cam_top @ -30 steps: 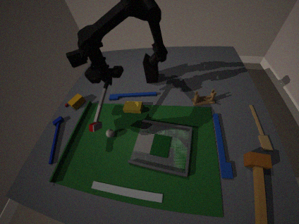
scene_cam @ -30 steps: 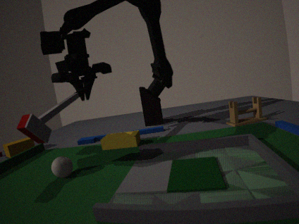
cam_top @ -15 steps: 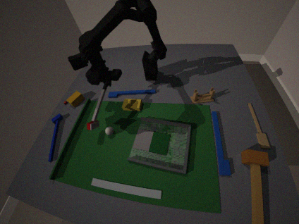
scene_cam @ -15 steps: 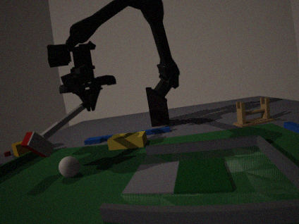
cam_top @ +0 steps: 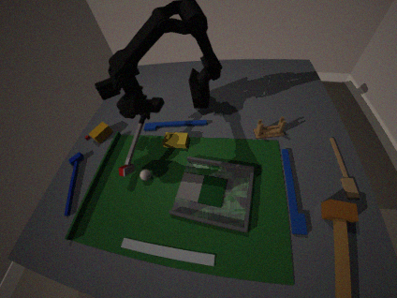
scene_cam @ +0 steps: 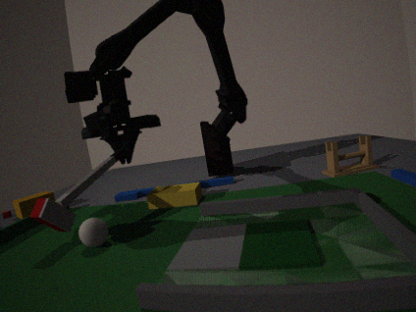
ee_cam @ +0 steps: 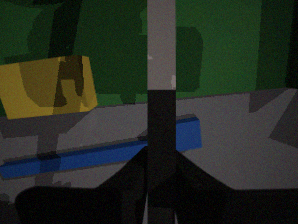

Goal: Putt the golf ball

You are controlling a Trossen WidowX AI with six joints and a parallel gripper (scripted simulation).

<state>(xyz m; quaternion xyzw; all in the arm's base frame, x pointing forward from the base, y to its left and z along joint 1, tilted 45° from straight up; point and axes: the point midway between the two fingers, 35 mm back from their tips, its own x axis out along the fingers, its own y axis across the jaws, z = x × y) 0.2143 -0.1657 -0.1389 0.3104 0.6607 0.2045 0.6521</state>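
Observation:
My gripper (cam_top: 144, 115) (scene_cam: 126, 156) (ee_cam: 157, 151) is shut on the dark grip of the red putter, whose pale shaft (cam_top: 135, 144) (scene_cam: 90, 179) (ee_cam: 161, 45) slants down to the left in the top and exterior views. The putter's red and grey head (cam_top: 124, 171) (scene_cam: 38, 208) is tilted and seems slightly above the mat, just left of the white golf ball (cam_top: 146, 174) (scene_cam: 93, 233), with a small gap. The ball rests on the green mat. Right of it are the light grey ramp (cam_top: 190, 188) (scene_cam: 208, 245) and the dark raised green (cam_top: 214, 191) (scene_cam: 280, 245), inside a grey border (cam_top: 250, 197) (scene_cam: 285, 294).
A yellow block (cam_top: 176, 140) (scene_cam: 174, 196) (ee_cam: 30, 90) lies at the mat's back edge, before a blue bar (cam_top: 178, 124) (ee_cam: 100, 155). Another yellow block (cam_top: 100, 132) lies back left. A low green wall (cam_top: 95, 183) borders the left. A wooden stand (cam_top: 270, 133) (scene_cam: 332, 159) is back right.

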